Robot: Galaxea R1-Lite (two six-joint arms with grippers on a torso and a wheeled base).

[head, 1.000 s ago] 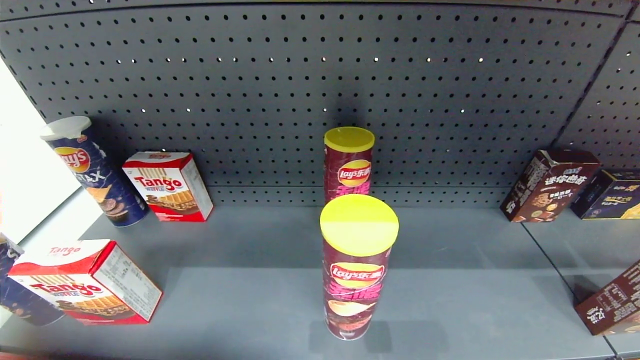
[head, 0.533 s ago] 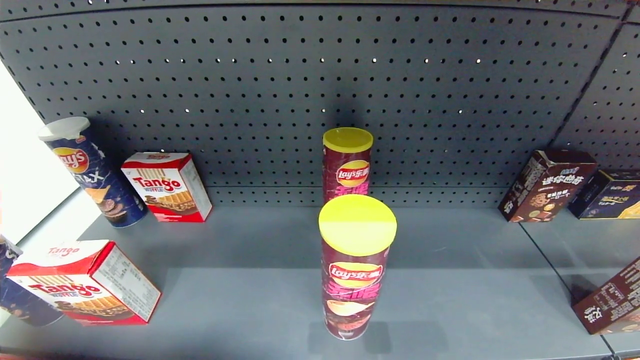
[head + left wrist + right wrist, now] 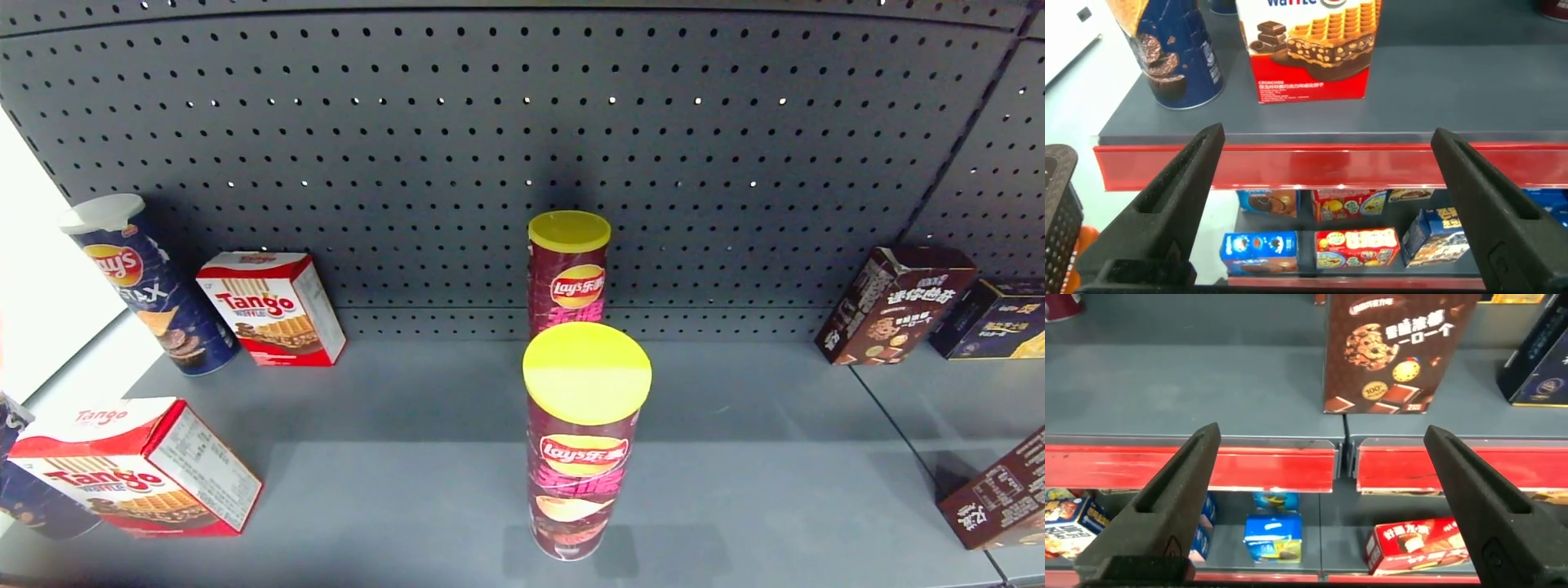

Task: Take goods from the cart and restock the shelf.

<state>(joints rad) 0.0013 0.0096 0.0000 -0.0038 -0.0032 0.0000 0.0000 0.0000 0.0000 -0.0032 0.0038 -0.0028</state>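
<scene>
**A:** How are the end effectors sitting?

**B:** The left end effector [image 3: 1327,139] is hovering just in front of the shelf's [image 3: 775,457] red edge strip [image 3: 1323,163]. Its black fingers [image 3: 1167,212] are spreading wide and gripping nothing. The right end effector [image 3: 1321,434] is facing the same strip further right, equally wide open and also carrying nothing.

**A:** And where are the goods standing?

**B:** Two maroon chip cans with yellow lids are standing upright mid-shelf, one behind the other. The front chip can [image 3: 581,465] is sitting near the shelf's edge, and the rear chip can [image 3: 568,273] is standing against the pegboard [image 3: 490,122].

**A:** What is lying to the left?

**B:** A blue chip can [image 3: 151,290] is standing at the back with a red wafer box [image 3: 273,309] just beside it. A second wafer box [image 3: 135,465] is sitting nearer the front. The left wrist view is looking slightly down at that box with another blue can [image 3: 1172,57] next to it.

**A:** To the right?

**B:** A brown cookie box [image 3: 894,304] is standing at the back with a dark blue box [image 3: 1000,318] beside it. Another brown box [image 3: 1000,500] is sitting at the front right, directly ahead of the right end effector. More packets are showing on the lower shelf [image 3: 1274,535].
</scene>
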